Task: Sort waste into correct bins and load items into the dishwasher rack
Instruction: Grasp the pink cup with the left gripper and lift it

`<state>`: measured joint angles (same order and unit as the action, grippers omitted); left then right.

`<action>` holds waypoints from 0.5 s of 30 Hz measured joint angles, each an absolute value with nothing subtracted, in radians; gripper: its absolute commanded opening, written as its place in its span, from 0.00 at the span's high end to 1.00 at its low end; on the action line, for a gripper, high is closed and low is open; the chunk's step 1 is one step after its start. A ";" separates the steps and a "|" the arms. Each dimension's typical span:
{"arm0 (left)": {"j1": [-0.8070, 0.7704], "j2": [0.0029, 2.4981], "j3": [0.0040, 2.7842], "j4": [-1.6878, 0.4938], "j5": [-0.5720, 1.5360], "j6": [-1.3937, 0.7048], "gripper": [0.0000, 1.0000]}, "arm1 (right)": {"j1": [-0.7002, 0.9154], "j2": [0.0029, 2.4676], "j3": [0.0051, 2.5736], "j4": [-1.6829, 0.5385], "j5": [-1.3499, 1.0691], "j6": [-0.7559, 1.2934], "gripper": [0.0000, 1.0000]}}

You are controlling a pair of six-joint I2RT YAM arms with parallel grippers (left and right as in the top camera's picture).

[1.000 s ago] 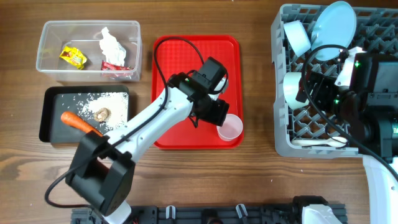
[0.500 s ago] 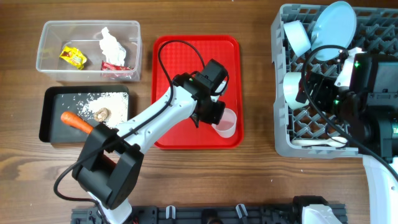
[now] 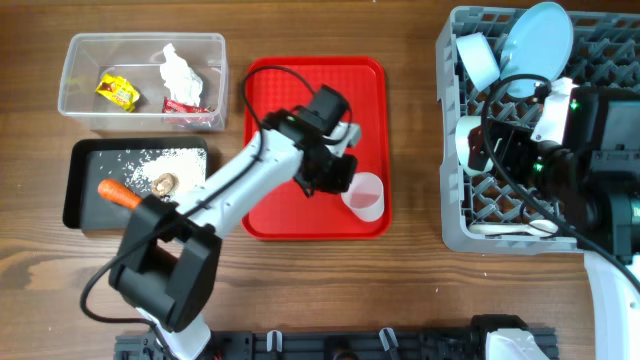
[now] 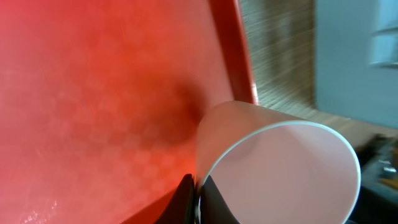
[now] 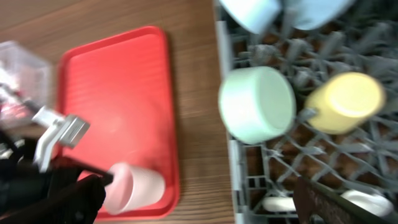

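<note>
Left arm stretched over red tray point(image 3: 275, 90), left gripper point(image 3: 347, 186) clamped on tilted pink cup point(image 3: 366, 197) rim, right gripper point(image 3: 503, 150) above rack point(image 3: 600, 240), grip unclear.

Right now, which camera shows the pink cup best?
The left wrist view. There the pink cup fills the lower right of the frame, tilted with its mouth open to the camera, and the left gripper pinches its rim. The overhead view shows it whole but small, near the red tray's right edge. The right wrist view shows it blurred.

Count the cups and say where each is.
4. A pink cup on the red tray, pinched by the left hand; a yellow, a mint green and a light blue cup in the grey rack. Others may be hidden.
</note>
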<state>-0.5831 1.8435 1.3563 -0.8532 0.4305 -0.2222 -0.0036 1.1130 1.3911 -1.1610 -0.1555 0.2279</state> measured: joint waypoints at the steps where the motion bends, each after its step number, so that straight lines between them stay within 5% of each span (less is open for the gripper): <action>1: -0.565 1.836 1.356 -0.857 0.458 -0.221 0.96 | -0.004 1.102 1.391 -1.160 -0.177 0.221 0.00; 15: -0.403 1.617 1.354 -0.912 0.816 -0.122 0.96 | -0.004 0.877 1.391 -1.110 -0.284 0.177 0.00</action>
<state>-0.4034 1.6173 1.3544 -0.9123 0.8158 -0.1223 -0.0036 0.8768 1.3911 -1.1103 -0.2844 0.1768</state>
